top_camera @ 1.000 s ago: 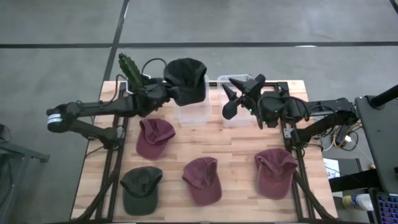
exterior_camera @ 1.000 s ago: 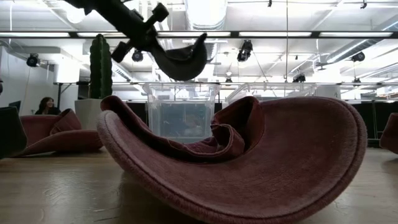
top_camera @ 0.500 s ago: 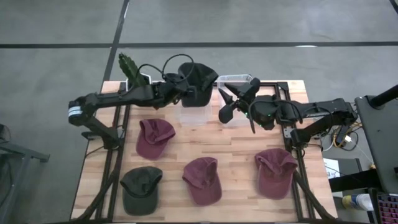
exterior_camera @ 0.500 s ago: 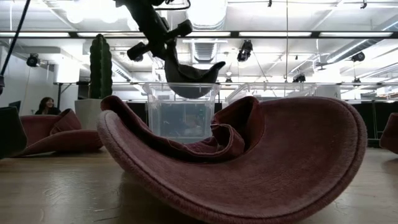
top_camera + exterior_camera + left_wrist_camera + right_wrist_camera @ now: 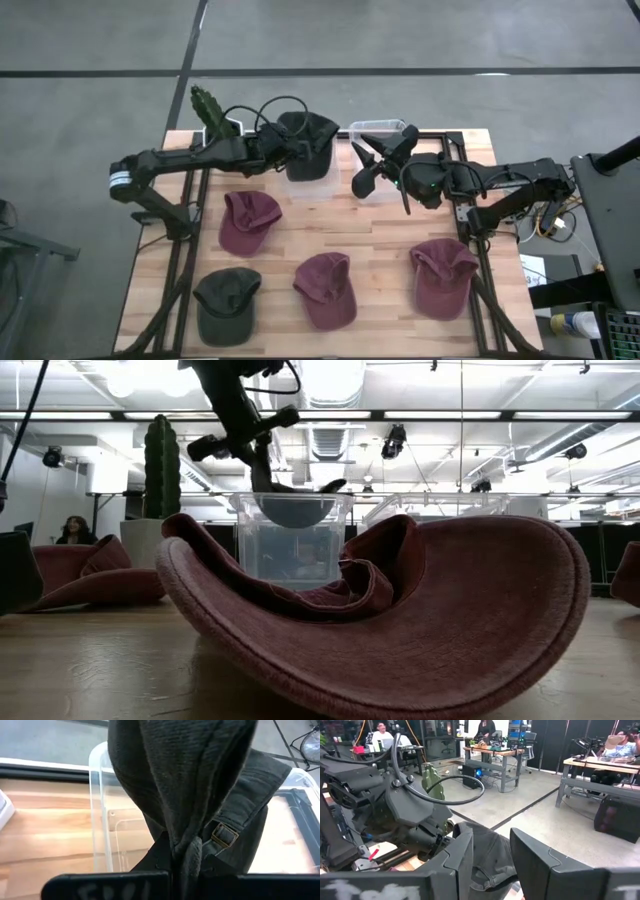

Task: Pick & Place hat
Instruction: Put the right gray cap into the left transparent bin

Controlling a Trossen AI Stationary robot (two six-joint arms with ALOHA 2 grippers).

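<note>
The dark olive cloth cap [image 5: 307,143] hangs from the left gripper [image 5: 283,149], whose jaws are pinched fully closed on a fold of fabric near the brass strap buckle, and in the low view its crown already dips below the rim of the clear plastic bin [image 5: 292,538] at the far side of the wooden slatted table [image 5: 385,260]. The step in hand looks like the placing: the cap sits over and partly inside the bin, so the next move likely calls for a little more descent and then opening the jaws so the fabric drops clear of the rim. The right gripper [image 5: 378,160] hovers over a second clear plastic bin [image 5: 378,170] just beside, jaws partly open and holding nothing. The two grippers are near each other, so sideways room is tight; three maroon caps [image 5: 325,288] and another dark green cap [image 5: 226,305] lie well apart, nearer the front edge.
</note>
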